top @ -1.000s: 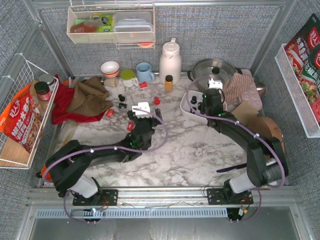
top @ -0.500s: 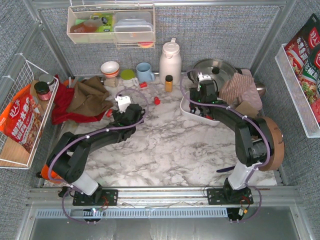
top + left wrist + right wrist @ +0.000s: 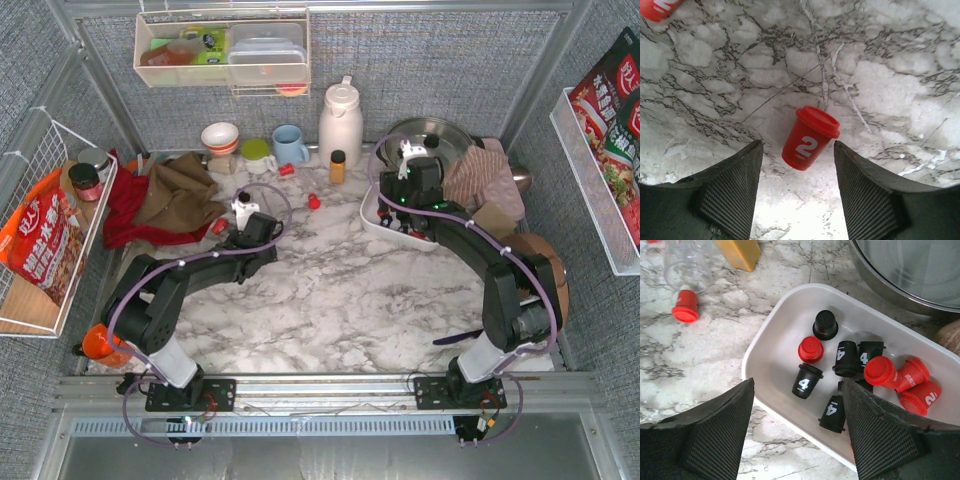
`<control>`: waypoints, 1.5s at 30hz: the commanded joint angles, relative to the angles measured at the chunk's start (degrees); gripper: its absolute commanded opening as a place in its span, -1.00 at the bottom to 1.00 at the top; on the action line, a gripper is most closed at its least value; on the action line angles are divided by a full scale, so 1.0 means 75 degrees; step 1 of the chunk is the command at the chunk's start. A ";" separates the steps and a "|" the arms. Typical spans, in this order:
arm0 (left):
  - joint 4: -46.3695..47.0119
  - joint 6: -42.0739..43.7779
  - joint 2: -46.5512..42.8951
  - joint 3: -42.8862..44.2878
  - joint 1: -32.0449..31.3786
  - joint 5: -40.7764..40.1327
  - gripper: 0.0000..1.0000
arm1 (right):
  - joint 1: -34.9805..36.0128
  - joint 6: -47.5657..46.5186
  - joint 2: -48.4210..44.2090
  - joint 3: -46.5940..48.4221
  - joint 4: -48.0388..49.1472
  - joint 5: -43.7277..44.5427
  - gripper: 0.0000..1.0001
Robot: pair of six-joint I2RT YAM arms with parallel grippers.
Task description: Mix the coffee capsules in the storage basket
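In the left wrist view a red coffee capsule (image 3: 810, 138) marked "2" lies tilted on the marble. It sits just ahead of my left gripper (image 3: 797, 150), whose jaws are open on either side without touching it. From above, the left gripper (image 3: 245, 222) is at the middle left. The white storage basket (image 3: 775, 330) holds several black and red capsules, among them a black "4" (image 3: 806, 381). My right gripper (image 3: 797, 390) hangs open over the basket's near rim with nothing in it. From above it (image 3: 408, 195) is over the basket (image 3: 375, 222).
Loose red capsules lie on the marble (image 3: 313, 201) (image 3: 218, 226) (image 3: 685, 307). An amber bottle (image 3: 338, 166), a white thermos (image 3: 340, 122) and a lidded pan (image 3: 425, 135) stand behind the basket. Red and brown cloths (image 3: 165, 195) lie at the left.
The left arm has come down and to the left, and its jaws have narrowed around a red capsule. The right gripper has opened wider and moved toward the back over the basket.
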 commanded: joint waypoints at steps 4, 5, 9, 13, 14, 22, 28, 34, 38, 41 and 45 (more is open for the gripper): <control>0.0259 0.0599 0.0336 -0.0075 0.0246 0.0912 0.16 | 0.0011 0.0350 -0.0485 -0.0047 -0.0240 -0.0580 0.50; 0.0188 0.0644 0.0417 0.0000 0.0289 0.0989 0.09 | 0.0011 0.0373 -0.0566 -0.0077 -0.0280 -0.0630 0.50; 0.0137 0.0987 0.0814 0.0261 0.0310 0.1056 -0.09 | 0.0034 0.0502 -0.0934 -0.0206 -0.0410 -0.0870 0.50; 0.0290 0.1183 0.0919 0.0255 0.0310 0.1215 -0.17 | 0.0074 0.0634 -0.1319 -0.0311 -0.0533 -0.1169 0.50; 0.0383 0.1197 0.0875 0.0199 0.0310 0.1286 -0.21 | 0.0089 0.0655 -0.1388 -0.0324 -0.0568 -0.1210 0.50; 0.2001 0.2236 -0.0345 -0.0615 0.0140 0.3111 -0.33 | 0.0215 0.1054 -0.1447 -0.0263 -0.1057 -0.1976 0.50; 0.4647 0.4085 -0.1410 -0.1738 -0.0960 0.3989 -0.34 | 0.0522 0.1190 -0.1294 -0.0013 -0.1534 -0.2926 0.51; 0.6253 0.4725 -0.1700 -0.2222 -0.1595 0.4192 -0.35 | 0.1069 0.1345 -0.1426 -0.0341 -0.1752 -0.4059 0.50; 0.6864 0.5154 -0.1690 -0.2334 -0.1973 0.4199 -0.35 | 0.1529 0.1047 -0.1812 -0.0876 -0.1805 -0.4060 0.50; 0.7379 0.5365 -0.1555 -0.2400 -0.2228 0.4274 -0.34 | 0.1624 0.0917 -0.2062 -0.1292 -0.1586 -0.3992 0.50; 0.7605 0.5648 -0.1373 -0.2331 -0.2500 0.4229 -0.34 | 0.1734 0.0991 -0.2448 -0.1571 -0.1033 -0.4143 0.50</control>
